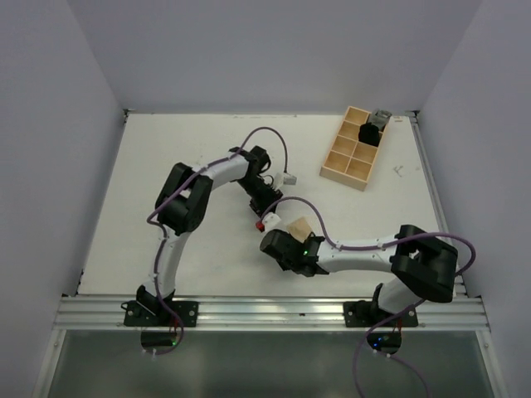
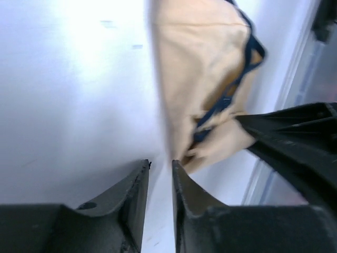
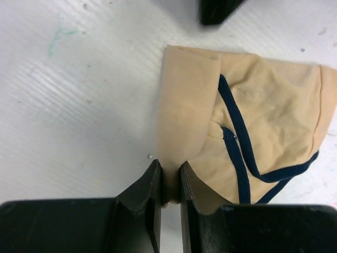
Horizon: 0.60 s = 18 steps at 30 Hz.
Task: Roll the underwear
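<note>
Two grippers: both at the underwear, mid-table, well apart from the tray.
Underwear: flat on the table, tan, dark trim facing up; one edge turned over into a first fold.
Right gripper: clamped on the near end of that fold; cloth fills the gap between its fingers.
Left gripper: jaws a slit apart, bare table showing through; a cloth corner lies against one fingertip, apparently not gripped.
Step (judged): beginning the roll from the folded edge.
To do well: pinch the whole thickness of the fold, work low over the table, and turn it toward the trim side in small turns so the roll comes out tight.
Left's part: pin the flat cloth or steady the fold's far end so nothing drags.
Risk: thin, slack fabric; a grip at one end may twist the roll into a cone or pull the garment along.
</note>
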### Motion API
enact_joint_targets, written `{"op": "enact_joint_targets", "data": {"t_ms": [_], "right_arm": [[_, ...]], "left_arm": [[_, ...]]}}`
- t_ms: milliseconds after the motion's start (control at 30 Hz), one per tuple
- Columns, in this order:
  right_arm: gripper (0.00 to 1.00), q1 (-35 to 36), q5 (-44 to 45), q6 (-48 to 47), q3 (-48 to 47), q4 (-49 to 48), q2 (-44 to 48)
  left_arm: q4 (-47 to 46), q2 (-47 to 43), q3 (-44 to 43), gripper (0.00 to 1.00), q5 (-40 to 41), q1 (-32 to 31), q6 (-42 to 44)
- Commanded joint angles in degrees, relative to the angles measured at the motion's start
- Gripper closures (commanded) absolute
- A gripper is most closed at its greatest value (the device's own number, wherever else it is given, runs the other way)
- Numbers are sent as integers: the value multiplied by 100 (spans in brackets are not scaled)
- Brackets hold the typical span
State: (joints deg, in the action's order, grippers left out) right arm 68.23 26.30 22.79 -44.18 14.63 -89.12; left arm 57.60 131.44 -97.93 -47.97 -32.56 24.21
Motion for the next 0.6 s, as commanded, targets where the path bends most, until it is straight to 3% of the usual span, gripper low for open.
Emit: {"op": "enact_joint_targets", "data": {"t_ms": [0,300,567], "right_arm": [[100,-177,-1380,349,366,-504,281],[100,-784,-2278,551,902,-1269,536],[100,-1250,-2990,1043,1790,-2447,844]], "left_arm": [[-1216,-636,160,68,885,600,-426],[-1155,-1084,510,71,982,1102,-426],[-1972,-2025,1934,69,-186,1181,66]]}}
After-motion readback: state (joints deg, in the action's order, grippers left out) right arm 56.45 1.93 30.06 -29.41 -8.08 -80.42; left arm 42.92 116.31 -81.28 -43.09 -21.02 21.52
